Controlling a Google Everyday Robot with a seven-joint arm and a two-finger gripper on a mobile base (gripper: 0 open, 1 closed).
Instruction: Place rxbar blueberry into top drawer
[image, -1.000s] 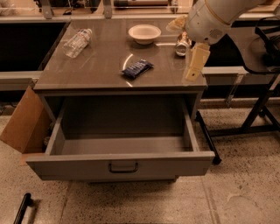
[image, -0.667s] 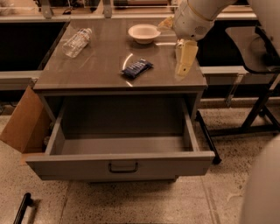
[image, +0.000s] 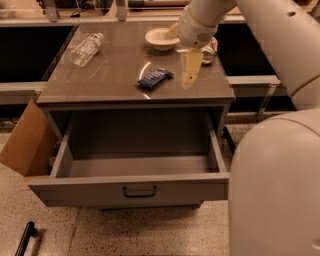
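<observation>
The rxbar blueberry (image: 155, 78), a flat dark blue bar with white lettering, lies on the grey cabinet top (image: 110, 85) near its middle. The top drawer (image: 135, 187) stands pulled open below it, empty inside, with a small dark handle on its front. My gripper (image: 190, 70) hangs just above the cabinet top, a short way to the right of the bar and apart from it. It holds nothing.
A clear water bottle (image: 86, 48) lies at the back left of the top. A white bowl (image: 161, 38) stands at the back, with a dented can (image: 210, 49) behind my gripper. A cardboard box (image: 25, 145) leans left of the cabinet. My arm fills the right side.
My gripper has moved left across the cabinet top, from near its right edge to close beside the bar. The bar and drawer have not moved.
</observation>
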